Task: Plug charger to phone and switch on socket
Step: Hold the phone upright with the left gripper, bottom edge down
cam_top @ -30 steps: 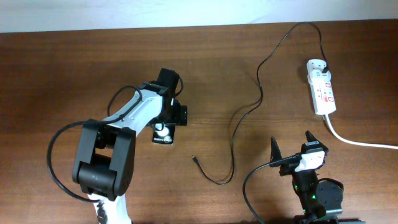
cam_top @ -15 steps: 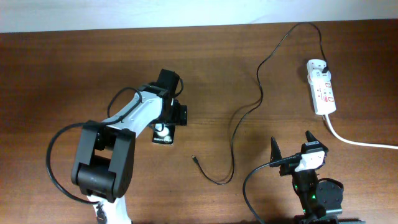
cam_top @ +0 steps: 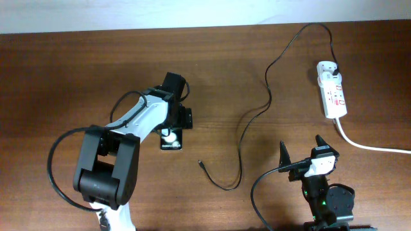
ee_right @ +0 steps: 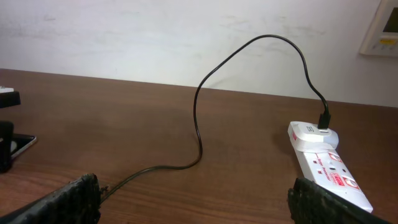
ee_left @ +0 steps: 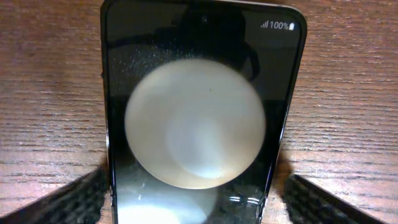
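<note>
The phone (cam_top: pixel 171 142) lies flat on the table left of centre, and it fills the left wrist view (ee_left: pixel 199 74), showing a round white glare and "100%". My left gripper (cam_top: pixel 171 130) (ee_left: pixel 196 208) is open, one finger close to each long side of the phone. The charger (cam_top: pixel 239 154) (ee_right: pixel 198 124) snakes across the table; its tip (cam_top: pixel 200 163) lies free to the right of the phone. Its plug (cam_top: pixel 334 65) (ee_right: pixel 324 118) sits in the socket (cam_top: pixel 332 96) (ee_right: pixel 323 162). My right gripper (cam_top: pixel 302 149) (ee_right: pixel 202 202) is open and empty near the front edge.
The socket's thick white cord (cam_top: pixel 366 146) runs off the right edge past my right arm. A white wall (ee_right: pixel 155 37) stands behind the table's far edge. The charger cable arches up above the table near the socket.
The phone has shifted slightly to the right. The right arm, the charger and the socket have not moved.
</note>
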`<action>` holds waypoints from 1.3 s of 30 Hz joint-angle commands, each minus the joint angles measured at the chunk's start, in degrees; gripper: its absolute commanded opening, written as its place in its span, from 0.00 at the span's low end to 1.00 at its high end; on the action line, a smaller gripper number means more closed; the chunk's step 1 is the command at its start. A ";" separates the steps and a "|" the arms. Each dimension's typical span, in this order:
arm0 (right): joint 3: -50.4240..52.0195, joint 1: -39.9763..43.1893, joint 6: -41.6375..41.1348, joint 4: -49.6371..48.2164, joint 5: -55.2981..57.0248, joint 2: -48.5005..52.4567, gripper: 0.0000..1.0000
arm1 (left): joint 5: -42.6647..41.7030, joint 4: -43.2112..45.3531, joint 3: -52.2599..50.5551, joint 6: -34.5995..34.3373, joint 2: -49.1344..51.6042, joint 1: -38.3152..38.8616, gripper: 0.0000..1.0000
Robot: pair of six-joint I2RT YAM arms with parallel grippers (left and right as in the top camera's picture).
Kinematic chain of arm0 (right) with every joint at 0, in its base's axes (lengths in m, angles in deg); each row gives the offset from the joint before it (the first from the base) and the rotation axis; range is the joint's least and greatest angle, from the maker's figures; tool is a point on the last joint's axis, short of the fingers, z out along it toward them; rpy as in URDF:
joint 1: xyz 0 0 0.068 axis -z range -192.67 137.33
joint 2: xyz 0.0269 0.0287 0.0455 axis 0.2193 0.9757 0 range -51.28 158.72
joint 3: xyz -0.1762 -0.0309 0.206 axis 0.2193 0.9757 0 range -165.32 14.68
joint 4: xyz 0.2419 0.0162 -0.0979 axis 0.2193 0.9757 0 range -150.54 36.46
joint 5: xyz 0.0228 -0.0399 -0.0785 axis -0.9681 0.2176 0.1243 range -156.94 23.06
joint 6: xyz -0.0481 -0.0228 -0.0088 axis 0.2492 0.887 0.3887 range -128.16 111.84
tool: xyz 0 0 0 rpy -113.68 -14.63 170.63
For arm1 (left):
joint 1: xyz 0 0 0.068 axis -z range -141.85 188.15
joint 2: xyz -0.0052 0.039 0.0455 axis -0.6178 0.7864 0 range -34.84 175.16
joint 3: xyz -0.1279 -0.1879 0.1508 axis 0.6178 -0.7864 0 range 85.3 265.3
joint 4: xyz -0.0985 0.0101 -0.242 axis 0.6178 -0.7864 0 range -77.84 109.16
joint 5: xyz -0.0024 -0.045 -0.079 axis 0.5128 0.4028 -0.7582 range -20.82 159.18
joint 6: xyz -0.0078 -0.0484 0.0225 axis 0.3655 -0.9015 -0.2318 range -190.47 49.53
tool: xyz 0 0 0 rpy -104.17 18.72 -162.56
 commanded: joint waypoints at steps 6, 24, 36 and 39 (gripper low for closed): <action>0.37 -0.48 0.22 0.22 0.33 -0.55 0.99 | 2.99 0.33 -1.99 -1.75 1.18 -0.09 0.78; 0.37 -0.48 0.22 0.22 0.33 -0.55 0.99 | 0.81 -4.96 -1.99 4.87 1.16 0.22 0.95; 0.35 -0.48 0.22 0.22 0.33 -0.55 0.99 | 0.63 -2.58 -1.99 4.63 1.16 1.31 0.99; 0.37 -0.48 0.22 0.22 0.33 -0.55 0.99 | 0.20 -2.19 -1.99 4.63 1.16 1.31 0.99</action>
